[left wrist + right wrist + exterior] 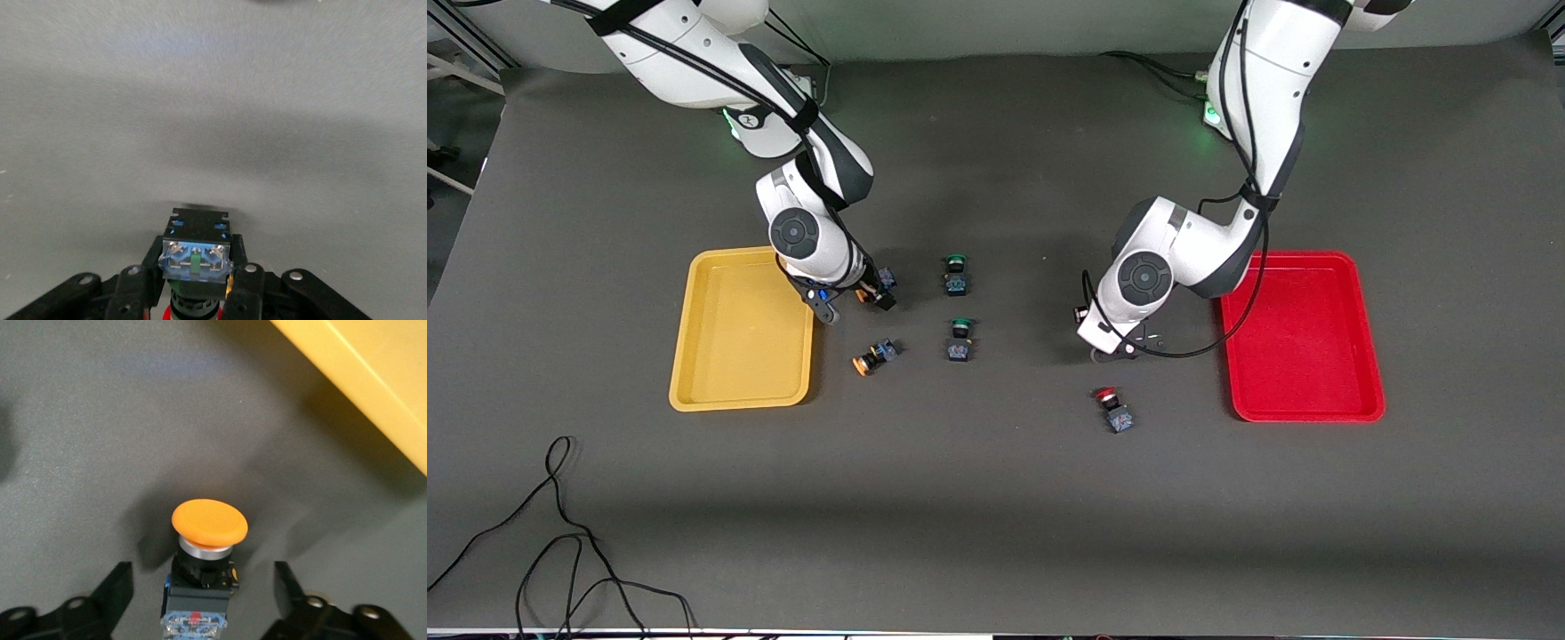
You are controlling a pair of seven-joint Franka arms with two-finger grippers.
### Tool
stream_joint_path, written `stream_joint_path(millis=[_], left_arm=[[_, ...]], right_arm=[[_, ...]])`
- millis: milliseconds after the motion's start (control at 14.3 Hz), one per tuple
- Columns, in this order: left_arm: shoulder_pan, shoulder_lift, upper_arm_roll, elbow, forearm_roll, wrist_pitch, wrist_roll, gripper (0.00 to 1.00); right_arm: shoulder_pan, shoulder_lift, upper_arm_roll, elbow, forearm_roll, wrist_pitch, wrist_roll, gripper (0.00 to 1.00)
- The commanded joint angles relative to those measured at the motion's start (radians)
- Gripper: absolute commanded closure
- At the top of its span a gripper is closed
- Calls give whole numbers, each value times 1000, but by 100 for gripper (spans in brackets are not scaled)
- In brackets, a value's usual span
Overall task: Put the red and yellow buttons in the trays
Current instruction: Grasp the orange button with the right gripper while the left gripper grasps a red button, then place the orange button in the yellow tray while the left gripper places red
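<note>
The orange-capped button (pixel 208 547) beside the yellow tray (pixel 740 331) looks light, rigid and top-heavy, best pinched at its blocky body by the right gripper (pixel 200 607) straddling it spread wide, while the left gripper (pixel 195 293) clamps a red-capped button (pixel 195 257) near the red tray (pixel 1303 336).

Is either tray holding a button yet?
No: the yellow tray and red tray both show bare floors in the front view.
</note>
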Motion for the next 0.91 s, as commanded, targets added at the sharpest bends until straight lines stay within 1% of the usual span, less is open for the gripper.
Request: stream_joint_path(millis=[0, 70, 140, 209, 279, 349, 419, 488, 558, 628, 698, 837], left_arm=[[25, -120, 13, 59, -13, -238, -20, 100], [57, -175, 13, 59, -13, -306, -15, 100], [93, -229, 15, 50, -10, -360, -7, 100], [134, -281, 16, 33, 1, -427, 43, 100], [181, -314, 19, 26, 4, -479, 134, 100], [250, -343, 19, 7, 9, -522, 223, 100], [306, -360, 19, -19, 44, -529, 309, 100], [335, -372, 19, -69, 115, -506, 379, 100], [384, -377, 21, -109, 133, -465, 428, 100], [428, -377, 21, -156, 134, -413, 492, 100], [452, -369, 21, -215, 139, -330, 546, 100], [473, -348, 21, -337, 153, -139, 557, 100]], right_arm=[[3, 4, -2, 11, -10, 9, 31, 70], [3, -2, -2, 13, -10, 5, 31, 82], [2, -16, -2, 16, -10, -3, 31, 88], [0, -40, -2, 19, -9, -23, 30, 89], [-3, -76, -3, 27, -9, -64, 28, 89], [-15, -118, -3, 44, -4, -131, 19, 89], [-38, -160, -5, 70, -1, -208, 12, 89], [-61, -197, -5, 102, -1, -295, -17, 89], [-86, -231, -22, 135, 2, -387, -81, 89], [-93, -261, -74, 152, 3, -455, -156, 89], [-92, -289, -139, 151, 3, -487, -254, 89], [-92, -294, -294, 122, 3, -482, -486, 88]])
